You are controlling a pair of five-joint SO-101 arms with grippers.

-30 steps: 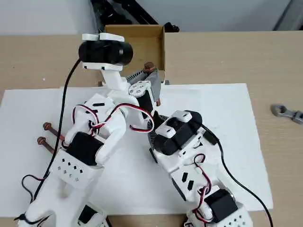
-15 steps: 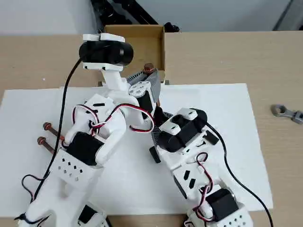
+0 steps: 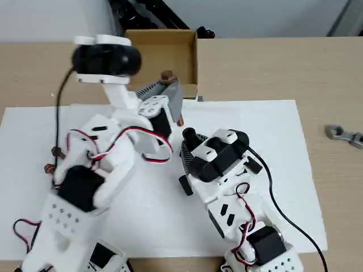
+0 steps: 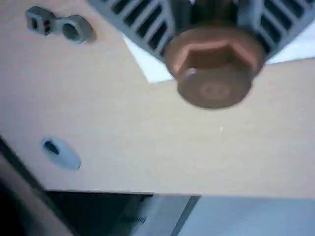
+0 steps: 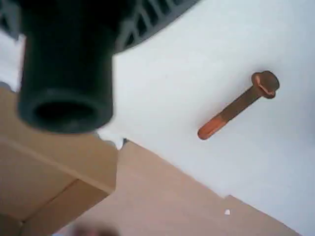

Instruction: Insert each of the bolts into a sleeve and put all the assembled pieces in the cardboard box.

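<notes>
My left gripper [image 3: 169,93] is shut on a copper bolt [image 3: 167,76], held head-up just in front of the cardboard box [image 3: 164,50]. In the left wrist view the bolt's hex head [image 4: 212,64] sticks out from between the grey fingers [image 4: 147,22]. My right gripper [image 3: 189,148] is shut on a black sleeve [image 3: 188,136], which stands just right of the bolt's lower tip [image 3: 179,120] and apart from it. The right wrist view looks down the sleeve's open end [image 5: 66,105], with the box's edge [image 5: 49,177] beyond. Another bolt [image 5: 239,104] lies on the white sheet.
A white sheet [image 3: 272,141] covers the table's middle. Two more bolts [image 3: 54,153] lie at its left side, partly hidden under my left arm. A metal wrench piece [image 3: 343,134] lies on the bare wood at the far right, also seen as a small metal part [image 4: 59,27].
My left arm swung to the left, carrying the bolt a little left along the box's front. The right gripper lifted the sleeve slightly toward the bolt's tip.
</notes>
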